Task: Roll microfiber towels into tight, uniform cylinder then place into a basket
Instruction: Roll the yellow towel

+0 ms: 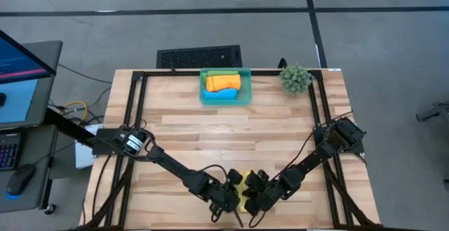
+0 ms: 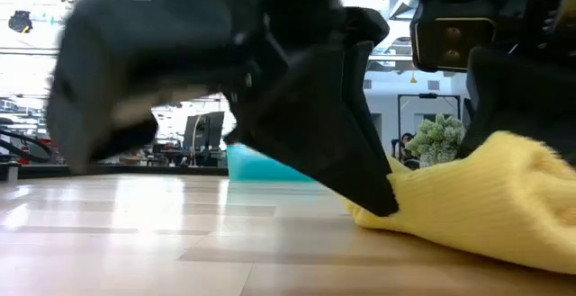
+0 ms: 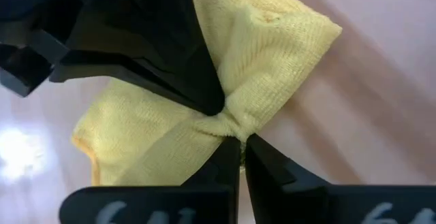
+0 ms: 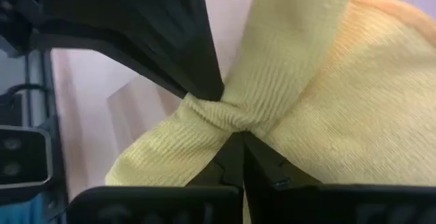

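The yellow microfiber towel [image 1: 243, 189] lies crumpled on the table close to its near edge; in the low view the yellow towel [image 2: 495, 201] rests on the wood. My left gripper [image 3: 242, 149] comes in from the left and my right gripper [image 4: 240, 142] from the right. Both are shut on the same gathered spot of the cloth, tip to tip. The basket [image 1: 245, 94] stands at the far edge with the orange [image 1: 224, 83], blue [image 1: 223, 95] and green [image 1: 219, 72] towels inside. My left gripper pinches a gathered bunch of the yellow towel [image 3: 228, 125] between its two fingers, slanting down from the table's left. Creases fan out from the pinch. The cloth around it lies on the table. My right gripper pinches the same gathered bunch [image 4: 228, 118] between its two fingers, slanting down from the table's right, opposite the left gripper's fingers [image 4: 204, 81]. The towel spreads away on both sides of the pinch and rests on the table.
A spiky green plant ball [image 1: 295, 78] sits at the far right corner, beside the basket. A black frame [image 1: 137, 119] runs along the table's edges. Bare wood [image 1: 231, 136] lies between the towel and the basket.
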`<state>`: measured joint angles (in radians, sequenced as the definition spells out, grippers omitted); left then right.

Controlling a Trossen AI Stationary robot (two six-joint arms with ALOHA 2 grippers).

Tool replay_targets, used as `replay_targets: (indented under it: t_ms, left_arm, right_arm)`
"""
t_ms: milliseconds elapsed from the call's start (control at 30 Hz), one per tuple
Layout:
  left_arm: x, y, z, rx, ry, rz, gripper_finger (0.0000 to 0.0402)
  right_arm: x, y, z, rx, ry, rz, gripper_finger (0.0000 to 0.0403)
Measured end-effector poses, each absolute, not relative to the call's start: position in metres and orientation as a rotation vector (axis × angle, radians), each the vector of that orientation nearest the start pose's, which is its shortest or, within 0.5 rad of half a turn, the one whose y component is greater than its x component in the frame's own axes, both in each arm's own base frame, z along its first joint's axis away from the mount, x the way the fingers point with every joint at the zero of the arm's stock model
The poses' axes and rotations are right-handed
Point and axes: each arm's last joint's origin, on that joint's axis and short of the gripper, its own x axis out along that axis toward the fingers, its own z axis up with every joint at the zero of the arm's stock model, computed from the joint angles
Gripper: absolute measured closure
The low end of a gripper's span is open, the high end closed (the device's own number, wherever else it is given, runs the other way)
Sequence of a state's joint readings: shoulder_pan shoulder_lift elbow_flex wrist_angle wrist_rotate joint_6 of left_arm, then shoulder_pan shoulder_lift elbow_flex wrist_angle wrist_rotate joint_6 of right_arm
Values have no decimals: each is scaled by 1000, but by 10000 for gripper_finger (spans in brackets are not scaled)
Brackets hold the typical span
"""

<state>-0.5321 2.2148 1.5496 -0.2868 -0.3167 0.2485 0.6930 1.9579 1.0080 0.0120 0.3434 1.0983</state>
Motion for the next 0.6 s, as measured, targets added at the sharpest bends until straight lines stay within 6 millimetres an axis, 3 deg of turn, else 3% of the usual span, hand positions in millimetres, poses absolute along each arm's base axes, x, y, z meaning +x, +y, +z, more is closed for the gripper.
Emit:
replay_targets:
  t_ms: [233, 600]
  left_arm:
    - [408, -229, 144, 588, 874, -368, 399]
    - [407, -228, 145, 588, 888, -382, 400]
  right_arm:
    - [289, 228, 107, 497, 881, -106, 361]
    - [286, 230, 112, 470, 898, -45, 273]
